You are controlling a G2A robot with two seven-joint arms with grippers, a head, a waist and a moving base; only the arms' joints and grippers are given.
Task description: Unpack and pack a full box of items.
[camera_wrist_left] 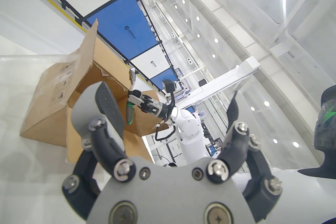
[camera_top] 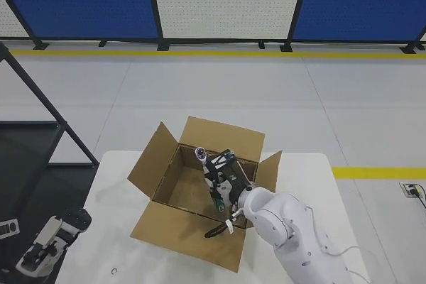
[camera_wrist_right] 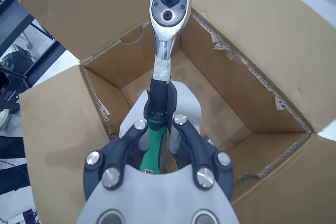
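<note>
An open cardboard box (camera_top: 188, 245) stands on the white table (camera_top: 106, 206), all of its flaps spread outward. My right gripper (camera_wrist_right: 160, 101) is shut on the green and black handle of a ratchet wrench (camera_wrist_right: 169, 7). The wrench's chrome head points up and away over the box's bare brown inside (camera_wrist_right: 236, 114). In the top view the right gripper (camera_top: 221, 183) holds the wrench (camera_top: 201, 152) above the box's middle. My left gripper (camera_wrist_left: 170, 109) is open and holds nothing. It is raised at the table's near left corner (camera_top: 72, 219), apart from the box (camera_wrist_left: 50, 93).
A black metal rack (camera_top: 28, 99) stands off the table's left side. Blue and white partition panels (camera_top: 227, 18) close the floor behind. The white tabletop is bare left of and in front of the box.
</note>
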